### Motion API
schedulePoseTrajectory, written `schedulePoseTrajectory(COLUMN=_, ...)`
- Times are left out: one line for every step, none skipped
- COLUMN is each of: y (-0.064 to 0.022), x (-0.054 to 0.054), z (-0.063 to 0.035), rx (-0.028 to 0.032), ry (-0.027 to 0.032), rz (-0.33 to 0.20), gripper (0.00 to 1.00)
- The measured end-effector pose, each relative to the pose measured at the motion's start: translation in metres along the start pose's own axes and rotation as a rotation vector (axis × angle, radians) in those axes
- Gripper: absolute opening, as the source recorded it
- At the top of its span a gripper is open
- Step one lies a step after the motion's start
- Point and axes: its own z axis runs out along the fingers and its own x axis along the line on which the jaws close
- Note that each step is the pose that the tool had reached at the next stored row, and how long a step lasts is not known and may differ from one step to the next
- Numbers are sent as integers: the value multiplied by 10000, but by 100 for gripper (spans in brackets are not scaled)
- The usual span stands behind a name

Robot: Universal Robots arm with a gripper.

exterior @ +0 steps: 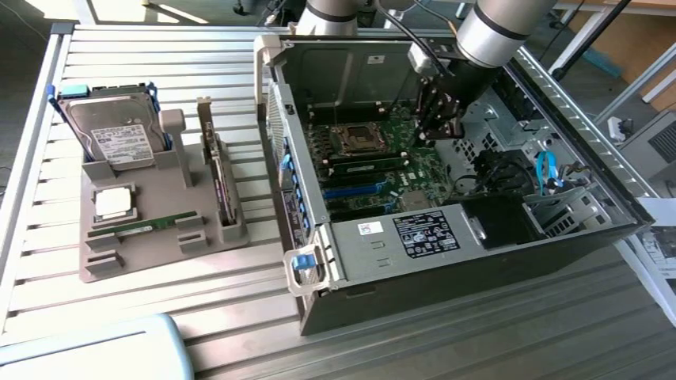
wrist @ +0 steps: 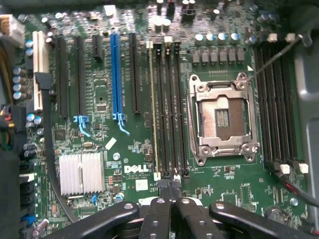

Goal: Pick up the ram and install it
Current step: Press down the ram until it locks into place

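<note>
A long green ram stick [exterior: 142,226] stands on its long edge in the grey parts tray [exterior: 158,261] at the exterior view's left. Another thin stick [wrist: 151,109] stands edge-on in one of the black memory slots beside the bare processor socket [wrist: 223,117]; in the exterior view it shows as a green strip [exterior: 365,167] on the motherboard. My gripper [exterior: 438,133] hangs inside the open computer case [exterior: 444,237], above the motherboard. Its fingertips [wrist: 169,191] are pressed together with nothing between them, just off the near end of the memory slots.
The tray also holds a hard drive [exterior: 116,138], a brown-edged expansion card [exterior: 217,174] standing on edge and a square silver processor chip [exterior: 113,203]. Inside the case are blue cables [exterior: 546,170], a finned heatsink [wrist: 82,173], and case walls all around the arm.
</note>
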Motion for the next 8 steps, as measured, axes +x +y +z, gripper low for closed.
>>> schedulePoseTrajectory(y=0, x=0, z=0, rx=4, ry=-13, rz=174, gripper=13)
schedulePoseTrajectory(y=0, x=0, z=0, rx=10, ry=-34, rz=399, gripper=13)
schedulePoseTrajectory(y=0, x=1, z=1, rx=14, ry=-52, rz=573, gripper=13)
schedulePoseTrajectory(y=0, x=0, z=2, rx=19, ry=-82, rz=832, gripper=13)
schedulePoseTrajectory(y=0, x=0, z=3, rx=23, ry=-104, rz=1027, gripper=13)
schedulePoseTrajectory(y=0, x=0, z=4, rx=28, ry=-129, rz=1245, gripper=13)
schedulePoseTrajectory(y=0, x=0, z=5, rx=32, ry=-151, rz=1444, gripper=13)
schedulePoseTrajectory(y=0, x=0, z=6, rx=36, ry=-172, rz=1618, gripper=13)
